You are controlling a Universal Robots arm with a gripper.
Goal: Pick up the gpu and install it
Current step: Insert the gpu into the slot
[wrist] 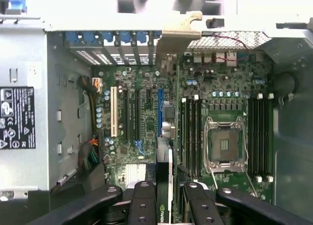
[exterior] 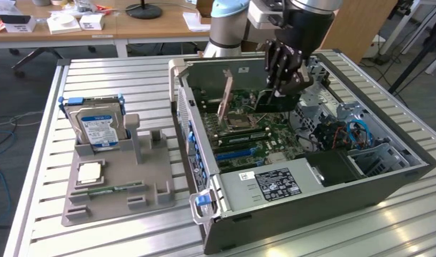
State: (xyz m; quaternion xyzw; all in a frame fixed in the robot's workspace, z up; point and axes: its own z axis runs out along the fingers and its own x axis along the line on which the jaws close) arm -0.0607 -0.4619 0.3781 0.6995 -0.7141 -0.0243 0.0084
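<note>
Gripping the gpu (wrist: 164, 159) between fingers (wrist: 143, 203) clamped on its two faces, the tool (exterior: 284, 92) reaches down into the open case (exterior: 314, 217) from the far side. In the wrist view the gpu appears edge-on as a thin black card with a logo near the fingers. It is held over the motherboard (wrist: 142, 95), in line with the blue slot (wrist: 160, 110) and just beside it. The memory slots (wrist: 190, 132) and the bare processor socket (wrist: 224, 144) lie on its other side. Whether the card's lower edge has entered a slot cannot be told. A tan upright strip (exterior: 224, 96) stands near the case's slotted wall at the exterior view's left, in line with the card; whether it belongs to the gpu cannot be told. The power supply (exterior: 275, 182), bearing a black label, occupies the near end of the case. The case lies on a slatted metal desk (exterior: 117, 80). At the exterior view's left, well apart from the tool, a grey holder (exterior: 114, 160) carries an upright hard drive (exterior: 100, 128) at its far end. A square chip (exterior: 89, 171) sits nearer, and a green memory stick (exterior: 107, 188) lies flat toward the near side.
</note>
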